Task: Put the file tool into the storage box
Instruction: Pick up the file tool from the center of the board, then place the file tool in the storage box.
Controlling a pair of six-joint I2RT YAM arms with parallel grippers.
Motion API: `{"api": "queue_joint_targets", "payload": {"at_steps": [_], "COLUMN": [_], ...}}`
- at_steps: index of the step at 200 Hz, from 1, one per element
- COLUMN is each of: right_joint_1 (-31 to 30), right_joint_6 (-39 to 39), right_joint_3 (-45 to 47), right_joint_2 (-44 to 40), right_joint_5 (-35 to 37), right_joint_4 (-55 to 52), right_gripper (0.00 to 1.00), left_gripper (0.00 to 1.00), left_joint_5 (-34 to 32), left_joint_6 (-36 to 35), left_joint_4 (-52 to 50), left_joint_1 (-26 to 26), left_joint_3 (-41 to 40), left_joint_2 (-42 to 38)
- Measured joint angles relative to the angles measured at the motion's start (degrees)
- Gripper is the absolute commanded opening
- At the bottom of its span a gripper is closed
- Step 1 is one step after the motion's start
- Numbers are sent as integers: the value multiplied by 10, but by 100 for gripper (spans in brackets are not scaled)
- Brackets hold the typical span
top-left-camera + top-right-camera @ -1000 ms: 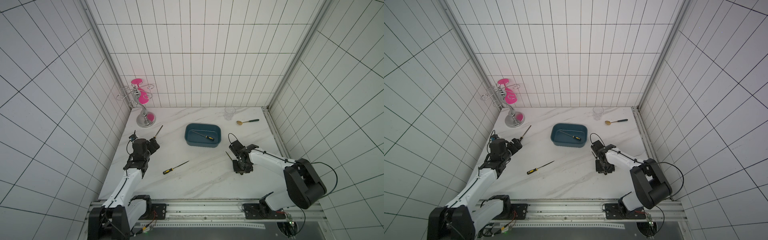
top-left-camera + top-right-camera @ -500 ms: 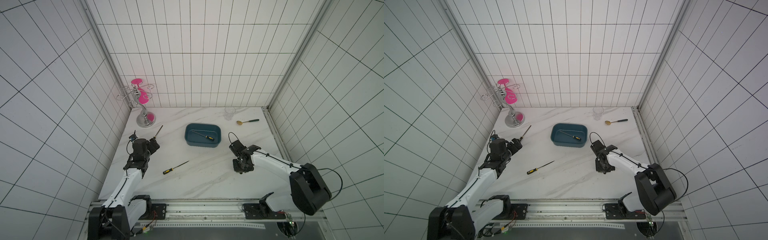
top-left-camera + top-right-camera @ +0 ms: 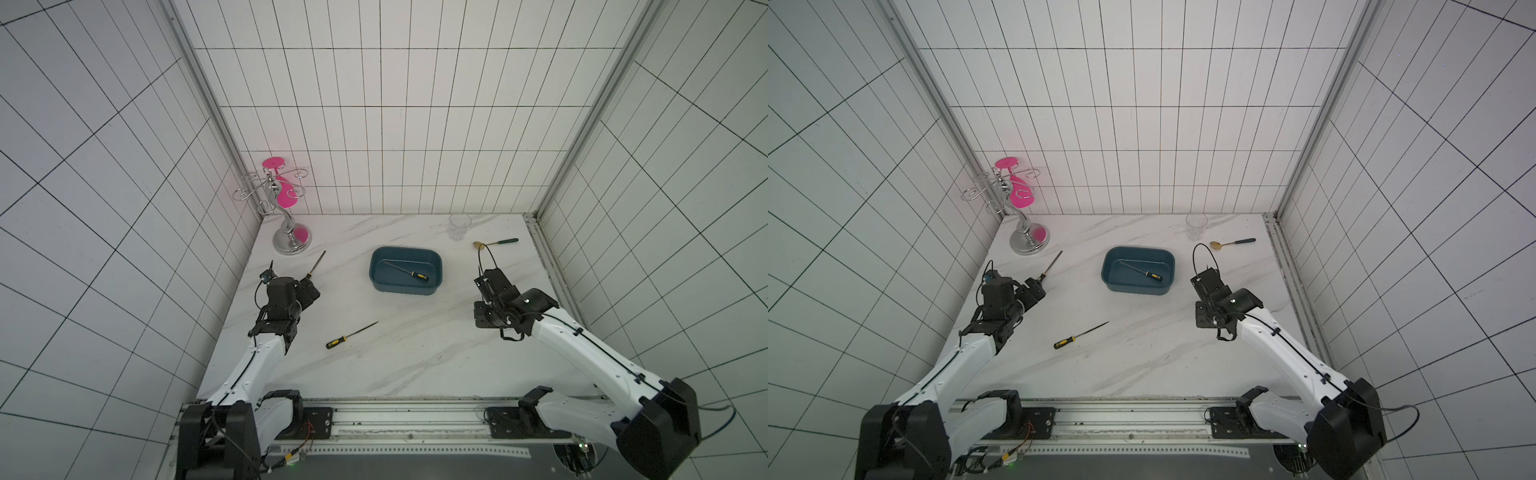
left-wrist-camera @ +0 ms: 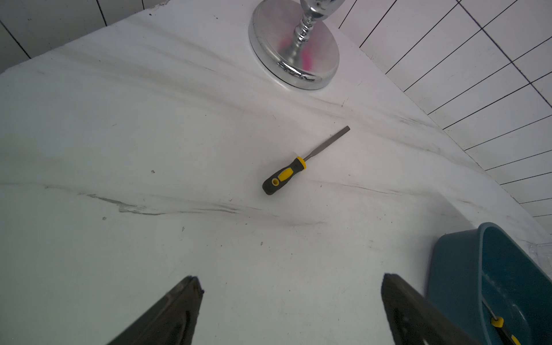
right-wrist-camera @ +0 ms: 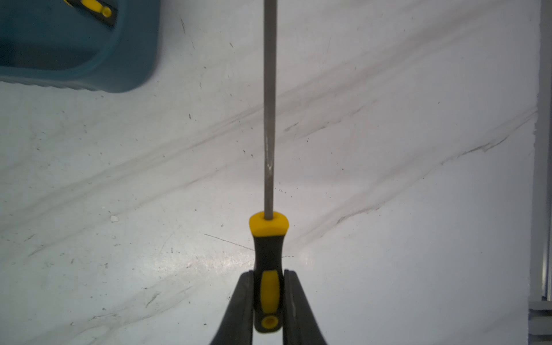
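In both top views, a silver stand with pink discs (image 3: 286, 245) stands at the left, on the far left corner of the table (image 3: 415, 365). Below it in the frame, the left arm (image 3: 257, 361) reaches up from the lower left. The left wrist view shows the left fingers (image 4: 167, 313) spread wide with nothing between them. A flat file (image 3: 316, 266) with a black-and-yellow handle lies on the table just beyond them, its blade pointing to the right of the stand's base.

Lower down, near the middle of the frame, a second file (image 3: 353, 333) lies alone on the marble, slanting up to the right. Right of centre, the storage box (image 3: 403, 289) sits flat on the table, and a third file (image 3: 409, 272) rests inside it on the bottom.

Further right, the right arm (image 3: 582, 352) comes in from the lower right corner. The right wrist view shows the right fingers (image 5: 243, 301) closed narrow on the handle of the held file (image 5: 267, 248), one on each side near its butt end. The slim shaft points straight away from them over bare table, clear of the box's corner. This file is lifted off the table, and in both top views the wrist hides it.

At the upper right of the table stands a clear glass cup (image 3: 460, 227). Just right of it lies a spoon (image 3: 492, 242) with a gold bowl and a dark handle.
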State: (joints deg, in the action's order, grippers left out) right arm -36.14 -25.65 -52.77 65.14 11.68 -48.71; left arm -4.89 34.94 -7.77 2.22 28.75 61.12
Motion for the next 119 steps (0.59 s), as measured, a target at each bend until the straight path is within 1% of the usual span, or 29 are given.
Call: {"api": "queue_joint_targets", "payload": {"at_steps": [25, 62, 90, 119], "right_joint_1": [0, 0, 1, 8], "right_joint_6": [26, 81, 137, 219], "right_joint_3": [-28, -69, -118, -184], "right_joint_2": [-11, 0, 38, 108], "right_joint_5": [-8, -35, -49, -64], "right_joint_4": [-4, -4, 0, 11], "right_gripper": [11, 8, 7, 5], "left_gripper": [98, 98, 98, 98], "left_joint_5": [5, 25, 37, 47], "left_joint_6": [0, 0, 0, 2], "left_joint_4": [-8, -10, -10, -16], "left_joint_1": [0, 0, 0, 0], "left_joint_3": [22, 70, 86, 86], "left_joint_2": [11, 35, 46, 46]}}
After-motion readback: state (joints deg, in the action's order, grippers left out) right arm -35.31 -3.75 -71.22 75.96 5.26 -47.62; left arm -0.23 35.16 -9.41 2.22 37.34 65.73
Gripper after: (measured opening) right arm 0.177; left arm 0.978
